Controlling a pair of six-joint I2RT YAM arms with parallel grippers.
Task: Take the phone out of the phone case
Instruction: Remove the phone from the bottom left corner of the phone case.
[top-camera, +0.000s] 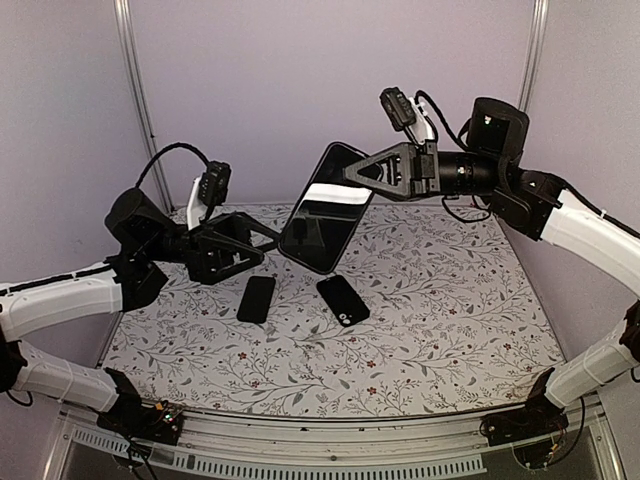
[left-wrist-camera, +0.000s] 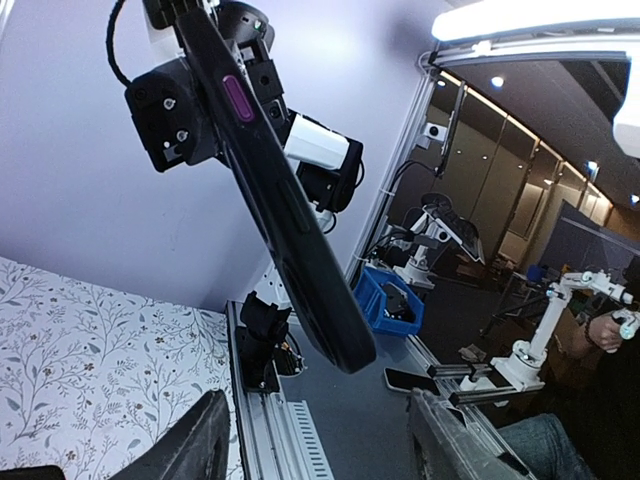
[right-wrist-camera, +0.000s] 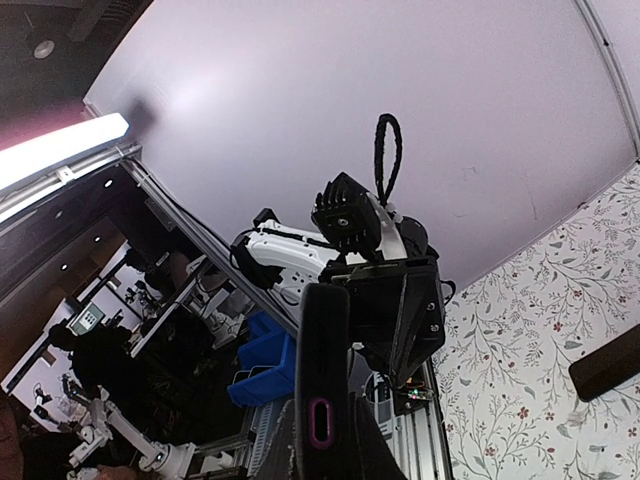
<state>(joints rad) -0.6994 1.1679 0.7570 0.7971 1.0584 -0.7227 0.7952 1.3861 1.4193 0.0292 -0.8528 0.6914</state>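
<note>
Above the middle of the worktop, my right end effector (top-camera: 348, 172) is clenched on the upper end of the black phone in its dark case (top-camera: 325, 215), holding it aloft. It is tilted, glossy face toward the front, lower end toward my left side. My right wrist camera looks down the phone's thin edge (right-wrist-camera: 320, 340), where a purple oval button sits just above my fingers.

My left end effector (top-camera: 268, 240) is released, its jaws standing apart right beside the phone's lower end. From the left wrist, the phone (left-wrist-camera: 290, 210) slants down toward the gap between my two dark fingers (left-wrist-camera: 195, 440), and its bottom end stops short of them without touching either.

Beneath the phone, two things lie flat on the worktop, apart from each other and from both end effectors: a plain black rectangular slab (top-camera: 256, 298) on the left, and a black phone-shaped piece with a small ring near one end (top-camera: 342, 299) on the right.

A white cloth printed with leafy sprigs (top-camera: 430, 330) covers the worktop. A pale lilac wall (top-camera: 300, 80) with aluminium uprights (top-camera: 135, 100) closes off the back. Past the worktop's edge, the wrist views show a dim room with a blue bin (left-wrist-camera: 385, 300), other white arms on stands, and a bright ceiling light strip (left-wrist-camera: 530, 20).
</note>
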